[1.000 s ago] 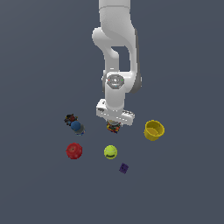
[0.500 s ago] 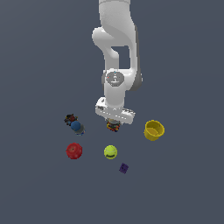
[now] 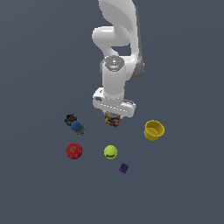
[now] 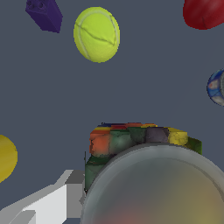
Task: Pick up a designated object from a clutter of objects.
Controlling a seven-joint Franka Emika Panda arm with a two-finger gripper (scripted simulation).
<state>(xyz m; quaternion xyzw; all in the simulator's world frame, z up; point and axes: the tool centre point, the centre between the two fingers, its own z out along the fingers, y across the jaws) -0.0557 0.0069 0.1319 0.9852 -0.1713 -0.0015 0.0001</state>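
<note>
**Gripper lifting the multicoloured jar**

Gripper [image 3: 113,117] of mine is rising from the middle of the scatter, the small jar [image 3: 112,120] coming up with it. In the exterior view only a sliver of the jar's red, yellow and dark contents peeks out beneath my white hand, so that view does not show how my fingers stand. From my wrist view the jar [image 4: 144,175] fills the near field: its round grey-brown lid bulges close to the lens, with a band of red, orange, green, dark and yellow blocks showing past the lid's edge. One pale finger [image 4: 48,201] lies right beside the jar's wall, apparently touching it, though the other side is hidden, and the jar rises with my hand, so I am clamped on it.

Around me the rest lies apart. On the exterior view's right stands the yellow cup [image 3: 154,130], upright, its mouth open upward. On the exterior view's left is the blue-topped bottle [image 3: 76,126], with a dark multicoloured bit just beside it. Nearer the camera lie the red knob [image 3: 74,151], the yellow-green ball [image 3: 110,152] and the tiny purple cube [image 3: 124,168], each separate from the others. All rest on the plain dark grey floor [image 3: 183,188].
</note>
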